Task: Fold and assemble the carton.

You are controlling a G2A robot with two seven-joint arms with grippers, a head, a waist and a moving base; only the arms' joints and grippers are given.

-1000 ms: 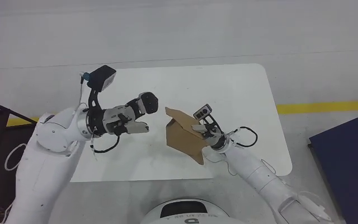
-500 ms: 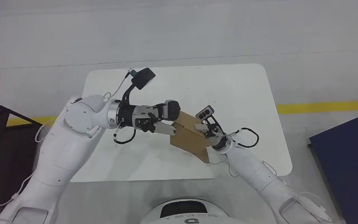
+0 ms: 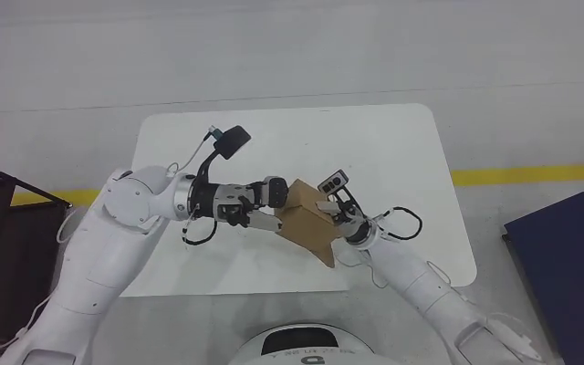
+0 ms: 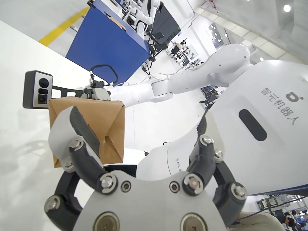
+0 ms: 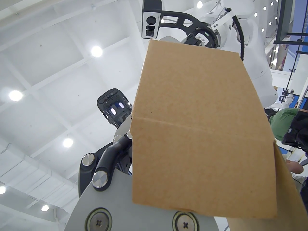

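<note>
A brown carton point(image 3: 306, 226) hangs tilted over the white table point(image 3: 383, 155), near its front edge. My right gripper point(image 3: 336, 214) is shut on the carton's right side. In the right wrist view the carton's panel point(image 5: 199, 133) hides most of that gripper; one finger point(image 5: 120, 131) shows beside it. My left gripper point(image 3: 272, 208) stands open at the carton's left end. In the left wrist view one finger point(image 4: 79, 126) lies against the folded end flaps of the carton point(image 4: 110, 121), and the other finger point(image 4: 204, 140) stands far off to the side.
The far half of the table is bare. A blue table point(image 3: 547, 246) stands to the right on the floor, a yellow floor line point(image 3: 520, 173) runs behind it, and a dark object point(image 3: 18, 228) sits at the left edge.
My left arm has swung in from the left and brought its open gripper against the carton's end. The carton has tipped slightly lower. My right gripper kept its hold.
</note>
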